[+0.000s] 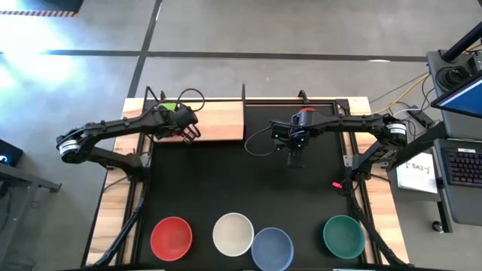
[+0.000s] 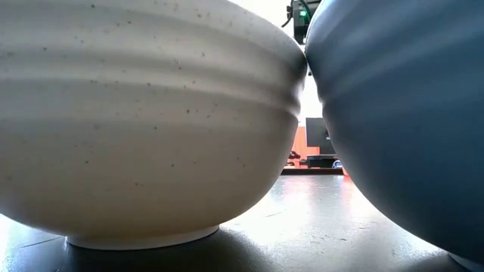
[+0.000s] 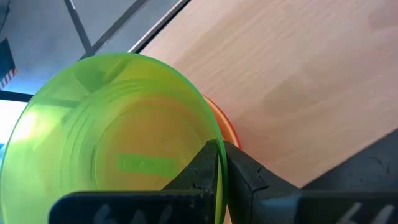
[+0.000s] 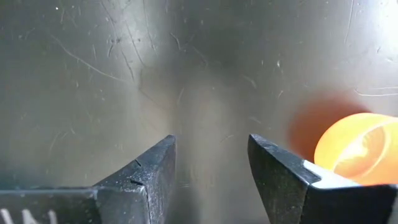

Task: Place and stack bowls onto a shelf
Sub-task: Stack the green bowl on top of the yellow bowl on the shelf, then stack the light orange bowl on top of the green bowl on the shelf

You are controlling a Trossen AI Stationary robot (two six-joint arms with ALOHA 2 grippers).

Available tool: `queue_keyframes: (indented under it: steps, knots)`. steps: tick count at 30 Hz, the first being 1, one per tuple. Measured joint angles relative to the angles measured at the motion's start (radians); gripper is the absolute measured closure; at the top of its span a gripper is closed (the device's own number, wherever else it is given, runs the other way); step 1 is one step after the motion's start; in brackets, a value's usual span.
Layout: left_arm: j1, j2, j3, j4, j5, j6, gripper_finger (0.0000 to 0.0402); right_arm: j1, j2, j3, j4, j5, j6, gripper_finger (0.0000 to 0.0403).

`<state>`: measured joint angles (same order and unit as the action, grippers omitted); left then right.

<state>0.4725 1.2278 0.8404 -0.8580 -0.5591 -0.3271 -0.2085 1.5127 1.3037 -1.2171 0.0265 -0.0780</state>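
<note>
Four larger bowls were waiting in a row at the near edge of the black mat: the red bowl, the white bowl, the pale blue bowl and the teal bowl. None of them was on the shelf yet.

I judged that the step in hand was stacking the small bowls. My left gripper was pinched shut on the rim of the bright green bowl, at the left end of the light-wood shelf. In the left wrist view the green bowl sat over an orange-red bowl, of which only a thin edge showed. I could not tell if the green one was fully seated in it.

My right gripper hung over the bare mat near the far middle, its jaws wide and holding nothing. A glowing orange shape lay just beside one finger, too blurred to identify.

As a judgement, the next move called for opening the left gripper gently, so the light, translucent plastic bowl did not tip, and then bringing the right arm toward the large bowls.
</note>
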Motion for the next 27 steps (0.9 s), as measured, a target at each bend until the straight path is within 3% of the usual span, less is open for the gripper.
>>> queue_keyframes:
  steps: [6,20,27]
  knots:
    - [0.001,0.000,-0.004,0.005,-0.039,0.000,0.0387,0.000,0.000,0.000,0.003,0.000,-0.002,0.0216]
    - [0.001,0.001,-0.004,0.004,-0.053,-0.010,0.0282,-0.016,0.000,0.000,-0.004,0.000,0.004,0.0216]
    - [-0.011,-0.001,0.028,0.002,-0.052,-0.062,0.0266,-0.077,0.000,0.000,-0.006,0.001,0.028,0.0216]
